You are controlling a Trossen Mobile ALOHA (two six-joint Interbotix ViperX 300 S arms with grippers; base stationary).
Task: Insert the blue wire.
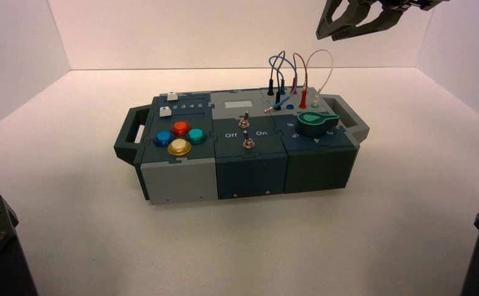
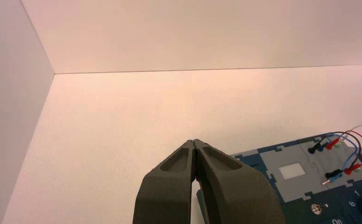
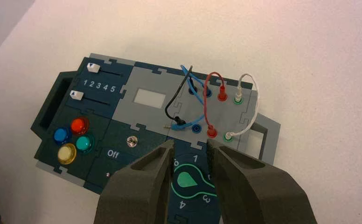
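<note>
One blue wire (image 3: 195,95) plug lies unplugged beside a blue socket.

High view: right gripper (image 1: 373,15) cut off by the top edge. Right wrist view: its fingers (image 3: 142,186) hide the green knob (image 3: 188,179) in part (numerals 1, 3, 4 readable) and the toggle panel past "Off". Left wrist view: box (image 2: 281,161) cropped at the corner.
</note>
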